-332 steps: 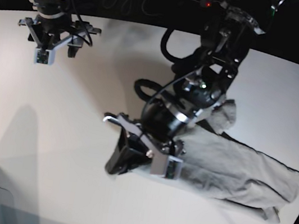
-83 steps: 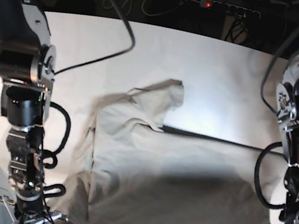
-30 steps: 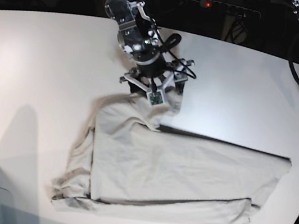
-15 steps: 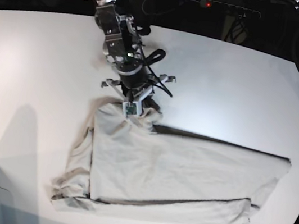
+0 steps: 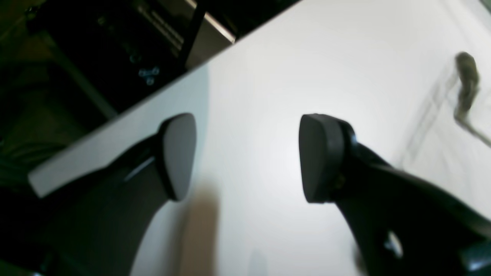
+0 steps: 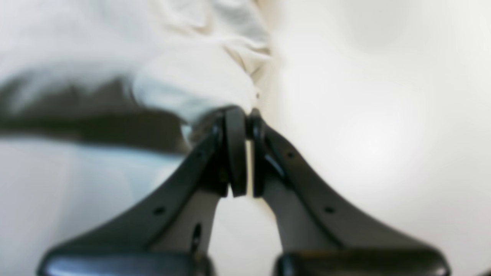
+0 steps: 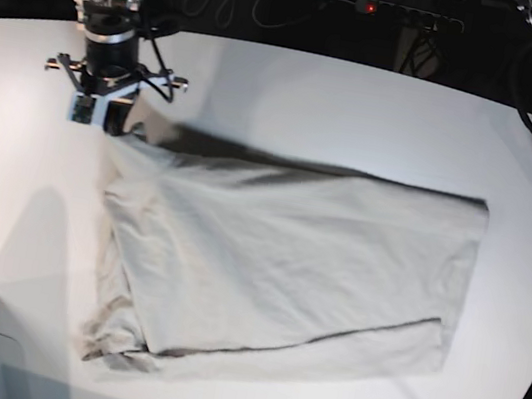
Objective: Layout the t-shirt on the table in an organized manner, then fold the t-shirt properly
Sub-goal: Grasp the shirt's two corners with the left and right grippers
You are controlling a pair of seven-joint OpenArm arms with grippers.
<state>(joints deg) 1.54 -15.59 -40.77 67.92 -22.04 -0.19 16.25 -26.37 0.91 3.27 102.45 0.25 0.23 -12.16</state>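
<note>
T-shirt (image 7: 278, 252) corner pinched in right hand (image 6: 243, 115), table (image 7: 361, 113) beneath

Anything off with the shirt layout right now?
Yes. The t-shirt lies skewed on the table, with its near-left end bunched into folds. The right gripper is shut on its far-left corner.

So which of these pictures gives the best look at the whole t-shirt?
The base view: the t-shirt lies spread across the table, every edge visible, with the right gripper pinching its far corner. The right wrist view shows only a blurred bunch of cloth at the shut jaws. The left wrist view catches a small blurred scrap at its right edge.
</note>
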